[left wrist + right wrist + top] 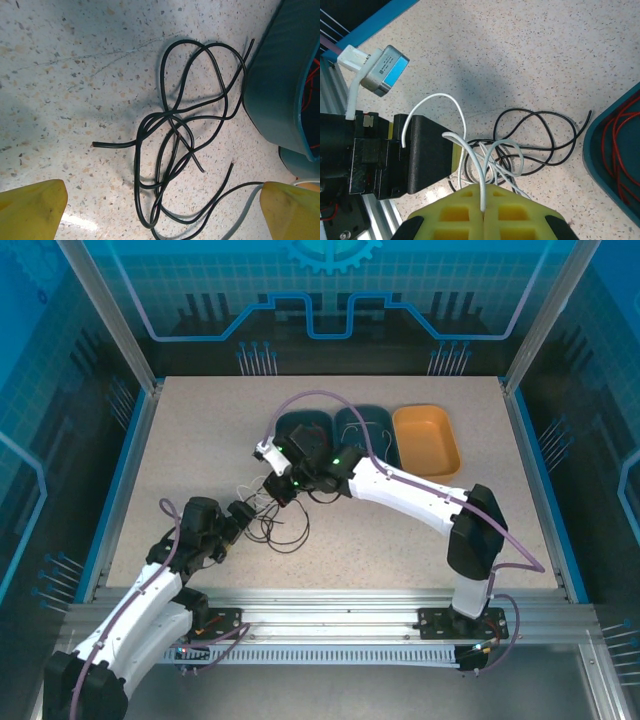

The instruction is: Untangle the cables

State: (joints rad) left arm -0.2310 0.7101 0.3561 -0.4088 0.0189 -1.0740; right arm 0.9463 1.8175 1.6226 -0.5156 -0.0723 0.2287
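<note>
Across the speckled bench [200,440], pinching the white cable [482,185] in fully closed right jaws, seemingly drawing it free of the black cables [169,116] sprawling at one o'clock. Hovering the left jaws wide apart and empty, framing that tangle at twelve o'clock, probably for pinning it. Leaving red cables [615,135] in the teal tray [592,150] at three o'clock.

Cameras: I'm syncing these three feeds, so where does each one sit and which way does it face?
Top external: fixed above and behind the bases, looking down on the table; the left arm and right arm show.
Left wrist: looks down at the black cables between the left fingers, spread wide.
Right wrist: looks down past the right fingers, shut on a white cable.
Shared: both wrist views catch the black cables.
</note>
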